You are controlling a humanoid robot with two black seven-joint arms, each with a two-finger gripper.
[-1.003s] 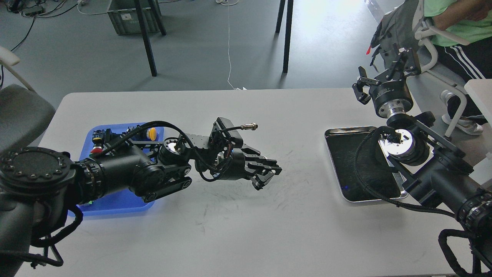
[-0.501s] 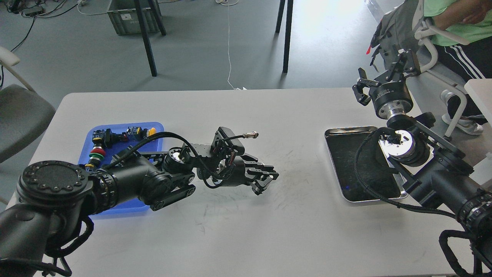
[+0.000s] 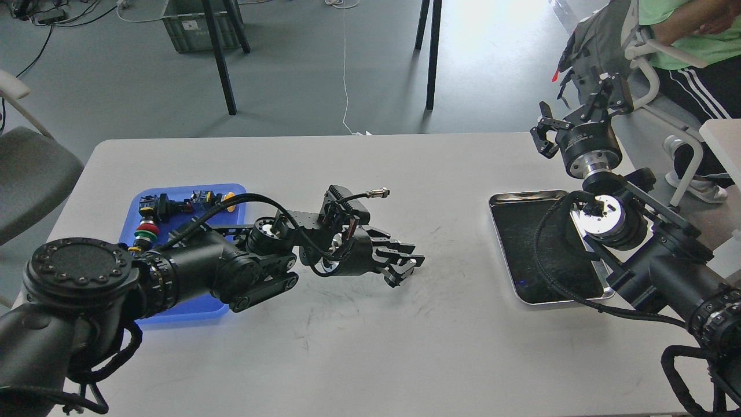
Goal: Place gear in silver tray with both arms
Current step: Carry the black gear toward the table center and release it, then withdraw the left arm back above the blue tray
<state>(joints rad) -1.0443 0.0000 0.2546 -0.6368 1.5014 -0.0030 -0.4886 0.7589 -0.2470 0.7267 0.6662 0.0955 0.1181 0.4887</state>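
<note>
Clutter near your left black two-finger gripper (image 3: 405, 267) is slight: it hangs low over bare, scuffed grey tabletop (image 3: 359, 341), fingers pointing toward the rectangular shiny silver metal tray (image 3: 503, 200). Whether those fingers are parted or closed, and whether they carry anything, you cannot tell; they read as one dark cluster. Behind that gripper, back along its arm, sits the blue plastic tray (image 3: 191, 307), its near half hidden by the arm's black links; red, green and yellow button-like parts (image 3: 147, 230) lie at its far end. A silver-tipped cable connector (image 3: 377, 190) juts from the wrist.

Well ahead of the left gripper, open table lies between it and the silver tray; nothing stands in that gap. The tray has rounded corners, a low rim and a dark reflective floor. Your right arm's wrist joint overlaps the tray's right edge. Your right black two-finger gripper (image 3: 573, 116) stands raised beyond the tray's far right corner, fingers spread wide, gripping nothing.
</note>
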